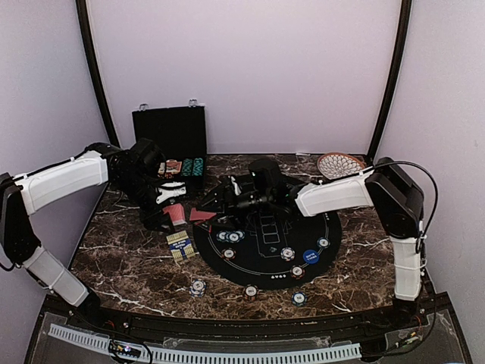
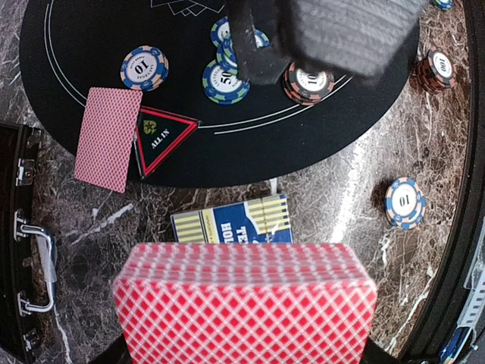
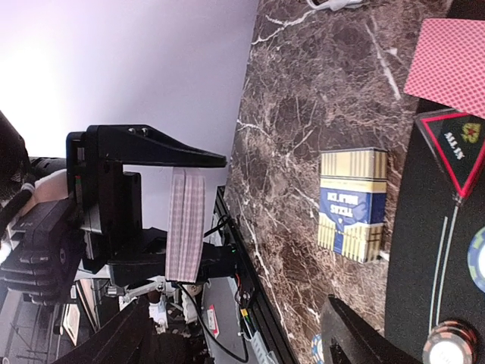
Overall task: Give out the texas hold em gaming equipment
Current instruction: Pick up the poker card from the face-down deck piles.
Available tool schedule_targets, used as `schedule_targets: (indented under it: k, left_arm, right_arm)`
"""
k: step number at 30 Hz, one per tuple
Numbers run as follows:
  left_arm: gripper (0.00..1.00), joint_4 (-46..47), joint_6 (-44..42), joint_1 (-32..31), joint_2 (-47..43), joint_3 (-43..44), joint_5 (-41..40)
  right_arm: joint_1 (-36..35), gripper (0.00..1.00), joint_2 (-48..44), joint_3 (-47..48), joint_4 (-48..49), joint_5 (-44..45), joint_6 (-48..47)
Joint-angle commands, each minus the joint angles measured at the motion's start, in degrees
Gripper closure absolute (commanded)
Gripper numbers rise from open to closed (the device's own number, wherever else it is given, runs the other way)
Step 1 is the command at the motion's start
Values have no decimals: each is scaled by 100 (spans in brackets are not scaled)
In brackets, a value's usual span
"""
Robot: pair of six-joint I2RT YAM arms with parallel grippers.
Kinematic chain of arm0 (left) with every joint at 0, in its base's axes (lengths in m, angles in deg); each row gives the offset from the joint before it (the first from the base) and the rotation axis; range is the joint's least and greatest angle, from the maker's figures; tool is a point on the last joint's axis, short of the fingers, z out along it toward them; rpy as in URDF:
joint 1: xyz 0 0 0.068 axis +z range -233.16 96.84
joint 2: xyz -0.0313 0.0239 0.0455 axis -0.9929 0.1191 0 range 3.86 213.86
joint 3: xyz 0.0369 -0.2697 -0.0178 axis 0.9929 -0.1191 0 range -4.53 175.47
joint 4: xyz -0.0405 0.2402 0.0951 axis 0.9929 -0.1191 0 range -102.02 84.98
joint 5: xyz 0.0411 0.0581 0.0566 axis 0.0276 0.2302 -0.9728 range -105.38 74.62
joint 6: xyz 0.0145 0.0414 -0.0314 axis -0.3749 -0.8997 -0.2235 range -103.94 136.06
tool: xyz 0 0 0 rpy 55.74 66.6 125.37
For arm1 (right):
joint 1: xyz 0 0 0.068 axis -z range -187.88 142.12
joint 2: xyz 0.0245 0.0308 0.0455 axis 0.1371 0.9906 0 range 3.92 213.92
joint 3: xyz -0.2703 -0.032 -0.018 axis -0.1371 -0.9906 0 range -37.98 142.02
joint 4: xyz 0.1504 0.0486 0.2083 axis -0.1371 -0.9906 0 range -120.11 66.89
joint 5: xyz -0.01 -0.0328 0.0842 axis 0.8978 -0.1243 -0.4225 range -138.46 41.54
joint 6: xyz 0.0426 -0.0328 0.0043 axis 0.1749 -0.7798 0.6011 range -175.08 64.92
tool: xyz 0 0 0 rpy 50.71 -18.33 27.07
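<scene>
Over the dark marble table's (image 1: 129, 262) left half, beside the black round felt mat (image 1: 261, 267), the left pincer (image 3: 189, 212) is clamping a red diamond-backed deck of playing cards (image 2: 244, 303), apparently presenting it for dealing. The right pincer (image 1: 214, 201) is hanging spread and empty nearby, above striped poker chips (image 2: 144, 67).

White shells sheathe the left arm (image 1: 61, 182) and right arm (image 1: 333, 196) between black joints; left gripper (image 3: 189, 216) and right gripper (image 1: 216, 206) are black.
</scene>
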Motion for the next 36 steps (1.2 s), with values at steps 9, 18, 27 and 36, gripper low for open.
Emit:
schedule_targets:
  k: [9, 18, 27, 36]
  left_arm:
    - [82, -212, 88, -106, 46, 350, 241]
    - [82, -206, 121, -160, 98, 410, 217]
    - [82, -198, 157, -215, 199, 511, 212]
    - [82, -231, 142, -226, 200, 546, 163]
  right_arm:
    - [-192, 25, 665, 929, 294, -407, 161]
    - [-278, 25, 1043, 1428, 183, -559, 193]
    - [-325, 26, 1497, 2051, -151, -777, 186]
    - [-274, 30, 1639, 2112, -221, -728, 260]
